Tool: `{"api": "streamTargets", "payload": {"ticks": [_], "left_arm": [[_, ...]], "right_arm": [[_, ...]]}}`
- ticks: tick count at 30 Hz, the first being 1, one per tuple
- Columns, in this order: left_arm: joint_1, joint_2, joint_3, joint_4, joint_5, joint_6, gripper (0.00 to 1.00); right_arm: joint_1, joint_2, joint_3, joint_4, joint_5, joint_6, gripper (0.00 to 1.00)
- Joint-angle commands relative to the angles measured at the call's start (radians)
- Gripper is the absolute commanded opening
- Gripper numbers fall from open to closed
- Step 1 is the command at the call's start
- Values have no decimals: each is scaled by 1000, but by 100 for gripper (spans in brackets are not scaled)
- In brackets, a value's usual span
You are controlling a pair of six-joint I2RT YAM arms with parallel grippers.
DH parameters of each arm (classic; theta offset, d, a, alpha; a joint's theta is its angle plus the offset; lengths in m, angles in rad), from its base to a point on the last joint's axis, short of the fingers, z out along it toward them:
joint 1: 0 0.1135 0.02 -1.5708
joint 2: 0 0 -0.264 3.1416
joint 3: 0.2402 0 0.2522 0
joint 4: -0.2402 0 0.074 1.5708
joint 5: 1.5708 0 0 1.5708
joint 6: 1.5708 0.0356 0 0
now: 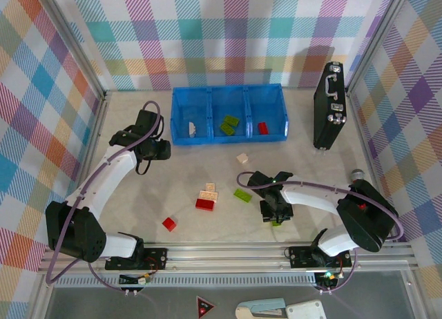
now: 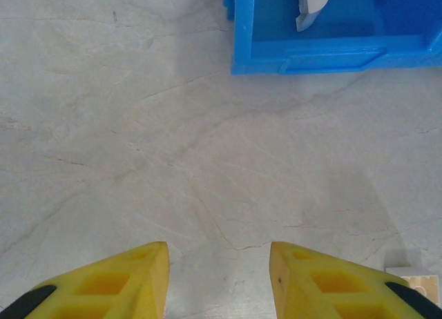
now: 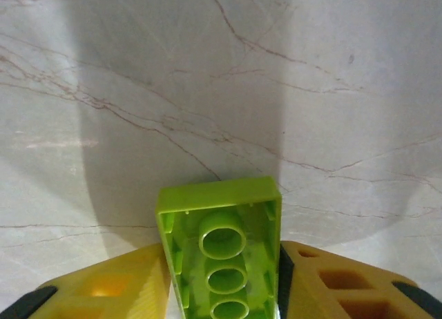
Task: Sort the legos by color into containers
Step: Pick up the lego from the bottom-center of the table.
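Observation:
The blue tray (image 1: 228, 92) of three containers stands at the back; its left one holds a white lego (image 1: 192, 129), the middle two green legos (image 1: 228, 124), the right a red one (image 1: 262, 128). Loose on the table lie a red lego (image 1: 169, 224), a red and cream cluster (image 1: 206, 199), a green lego (image 1: 242, 195) and a cream lego (image 1: 242, 157). My right gripper (image 1: 276, 219) (image 3: 222, 248) is open around a lime green lego (image 3: 221, 243), hollow underside toward the camera. My left gripper (image 1: 155, 150) (image 2: 219, 253) hangs open and empty near the tray's (image 2: 311, 56) left front corner.
A black case (image 1: 329, 105) with metal latches stands upright at the back right. Plaid walls enclose the table on three sides, and a metal rail (image 1: 228, 253) runs along the near edge. A cream lego (image 2: 414, 281) lies just right of my left gripper's right finger.

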Motion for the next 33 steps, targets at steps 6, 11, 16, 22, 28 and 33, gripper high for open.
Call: {"api": "streamTargets", "payload": {"ticks": [6,11,16,22,28,33], "left_arm": [[18,13,-7,13,-7,9,43],[19,9,-8,14,-6,10,43],[19,8,-8,14,-3,9,43],[19,4,-8,16,0,10,43],[19,-1,-9,16,4,10,43],[19,-3,-9,17,11,8,43]], "right_arm": [[8,8,-11,27,-15,-2,39],[11,-1,-1,25,-21,7,37],[14,-6,39,-1,-10,0,37],[13,25,131,-40,31,-36,37],[10,91,260,-68,64,-76,37],[-11,159,382,-75,65,-122,36]]}}
